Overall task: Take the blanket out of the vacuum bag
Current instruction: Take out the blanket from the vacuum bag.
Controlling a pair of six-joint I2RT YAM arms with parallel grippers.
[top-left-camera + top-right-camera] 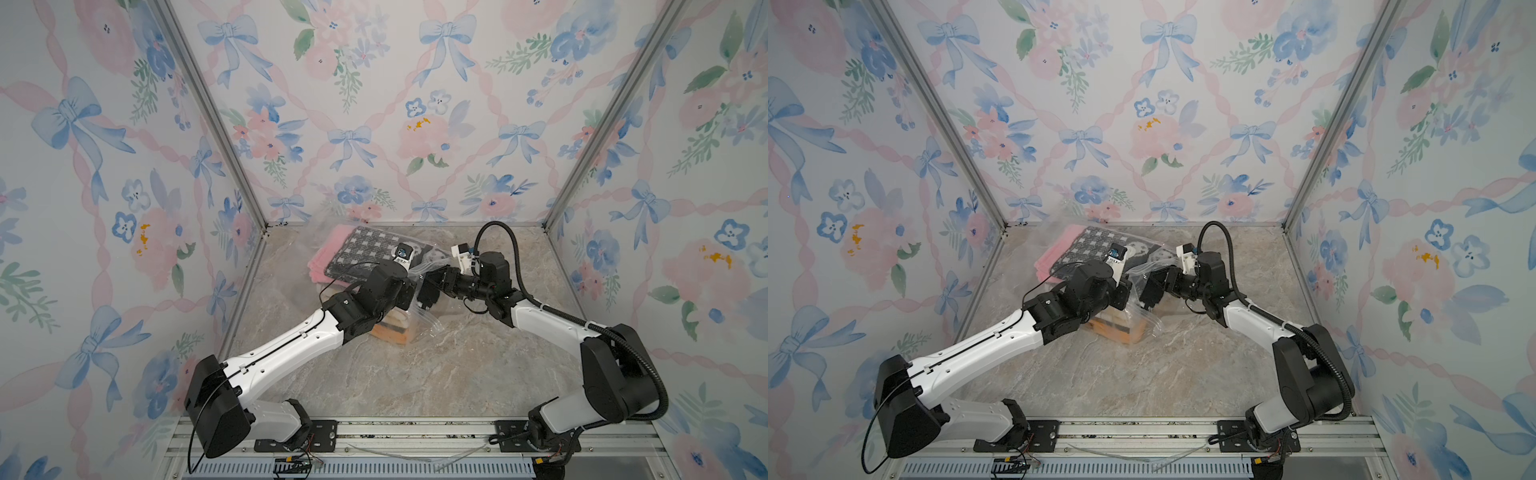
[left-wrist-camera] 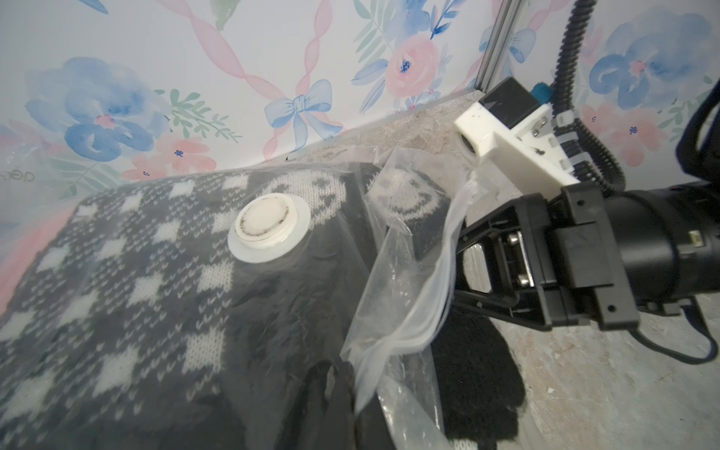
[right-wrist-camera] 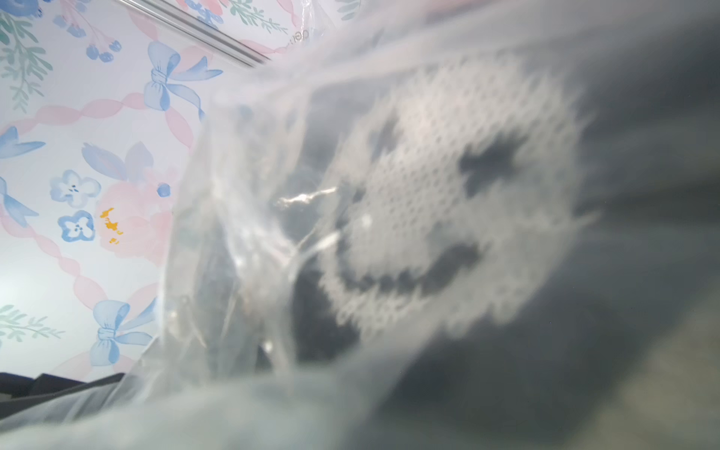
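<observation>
The rail point(image 1: 415, 432) carrying both arm bases lies nearest in both top views. Past it, the work goes on over the marble table point(image 1: 415, 374).

On the left, the left gripper point(image 1: 405, 293) hangs over the near part of the bag point(image 2: 409, 307) with its jaws pressed together. Its tips are hidden under its own wrist, so I cannot tell whether they pinch film. Just ahead of it lies the blanket point(image 2: 136, 292), a dark knit with white diamonds and smiley faces. It lies under the film, and the white valve point(image 2: 269, 228) sits on the plastic above it. A pink cloth point(image 1: 332, 253) shows beyond that gripper, and an orange stack point(image 1: 395, 332) sits beneath its wrist. Both seem to be inside the same bag.

Between the two grippers, the bag's mouth stands up as a loose, crumpled flap.

On the right, the right gripper point(image 2: 473, 265) points into that flap from the side opposite the left one. Its jaws stand partly apart at the roots, but the tips vanish behind the film, so I cannot tell whether it grips anything. Its wrist camera looks through plastic at a smiley face just in front.

By my judgement, the step in hand is working the mouth open to reach the knit, and nothing is out yet. The next move calls for one gripper to anchor the film. The other must get past the flap, close on the knit alone and draw it out away from the anchoring gripper.
</observation>
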